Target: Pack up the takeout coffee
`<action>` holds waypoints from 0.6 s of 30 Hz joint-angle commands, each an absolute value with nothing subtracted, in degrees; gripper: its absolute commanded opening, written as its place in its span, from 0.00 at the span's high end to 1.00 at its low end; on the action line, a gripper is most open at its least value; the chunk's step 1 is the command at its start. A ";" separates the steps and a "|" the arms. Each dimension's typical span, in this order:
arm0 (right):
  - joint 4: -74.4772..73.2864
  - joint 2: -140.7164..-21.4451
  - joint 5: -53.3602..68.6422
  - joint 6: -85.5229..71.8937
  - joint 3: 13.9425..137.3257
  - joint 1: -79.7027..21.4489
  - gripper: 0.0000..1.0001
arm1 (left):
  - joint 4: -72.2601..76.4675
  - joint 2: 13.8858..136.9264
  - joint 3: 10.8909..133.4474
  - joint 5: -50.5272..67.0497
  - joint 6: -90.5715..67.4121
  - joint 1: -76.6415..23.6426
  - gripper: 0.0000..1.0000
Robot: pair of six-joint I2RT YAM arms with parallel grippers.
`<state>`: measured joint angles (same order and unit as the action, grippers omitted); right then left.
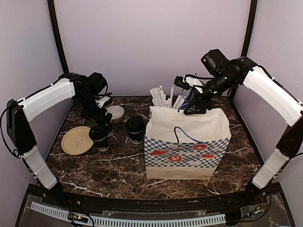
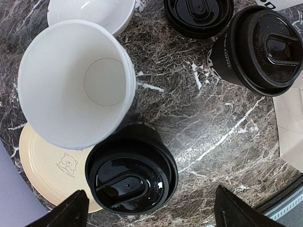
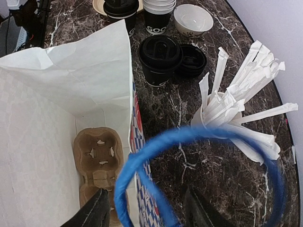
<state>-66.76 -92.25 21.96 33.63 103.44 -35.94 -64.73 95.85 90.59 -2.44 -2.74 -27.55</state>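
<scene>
Over the left of the worktop [image 1: 118,175], the left fingers [image 2: 71,213] stand wide apart on either side of a lidded coffee [image 2: 130,175], gripping nothing. That coffee stands just beside the cup stack [image 2: 75,90] and at the rim of the plate [image 2: 42,161]. A second coffee [image 2: 260,47] stands apart from it, next to the lid stack [image 2: 199,14].

The left wrist view shows the small bear drawn on the plate and "COFFEE" down the second coffee's side. The raised lettering on the first coffee's lid reads "CAUTION".

Only the right wrist view looks down into the bag [image 3: 47,94], where a card carrier [image 3: 97,156] lies at the bottom. It also shows "GOO" on the cup stack. The right fingers [image 3: 94,213] hang over the bag's mouth, apart, with the blue handle [image 3: 189,137] looping loose between them.

From above, the bag stands centre-right with the straws [image 1: 163,97] close behind it and the second coffee just to its left. Bare marble lies open along the near edge and ahead of both coffees. Red marks on the bag's blue check band cannot be read.
</scene>
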 commanded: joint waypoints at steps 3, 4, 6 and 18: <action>-64.69 -87.82 21.57 32.35 103.87 -35.38 0.43 | -68.38 98.16 89.48 -4.37 -4.03 -27.15 0.08; -64.60 -87.61 21.34 32.27 103.84 -35.40 0.42 | -68.64 98.30 89.52 -5.03 -4.21 -27.16 0.08; -64.54 -87.25 21.03 32.26 103.81 -35.42 0.42 | -69.39 98.69 89.56 -5.68 -4.64 -27.06 0.08; -64.14 -86.93 20.92 31.93 102.55 -35.42 0.41 | -67.81 99.73 88.50 -4.91 -4.66 -24.87 0.11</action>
